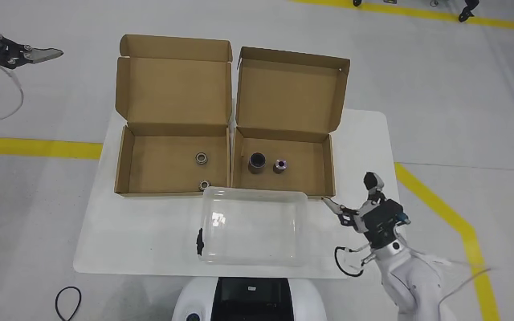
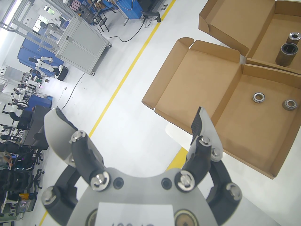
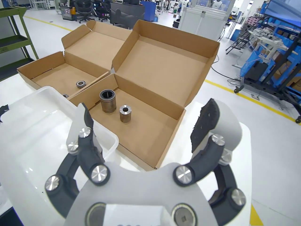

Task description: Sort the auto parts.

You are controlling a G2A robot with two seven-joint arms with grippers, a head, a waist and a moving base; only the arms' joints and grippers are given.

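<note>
Two open cardboard boxes sit side by side at the back of the white table. The left box (image 1: 128, 164) holds two ring bearings (image 1: 201, 156) (image 1: 205, 184). In the right box (image 1: 321, 164) stand a dark cylinder sleeve (image 1: 257, 161) and a smaller metal bushing (image 1: 279, 165). My right gripper (image 1: 353, 195) hangs open and empty over the table's right front corner, beside the right box; its wrist view shows the sleeve (image 3: 107, 101) and bushing (image 3: 125, 113) ahead. My left gripper (image 1: 36, 54) is open and empty, off the table over the floor at the far left.
A clear plastic tray (image 1: 241, 250) lies in front of the boxes, with a small black piece (image 1: 198, 241) at its left rim. Yellow floor lines run around the table. Bare tabletop lies to the left of the tray.
</note>
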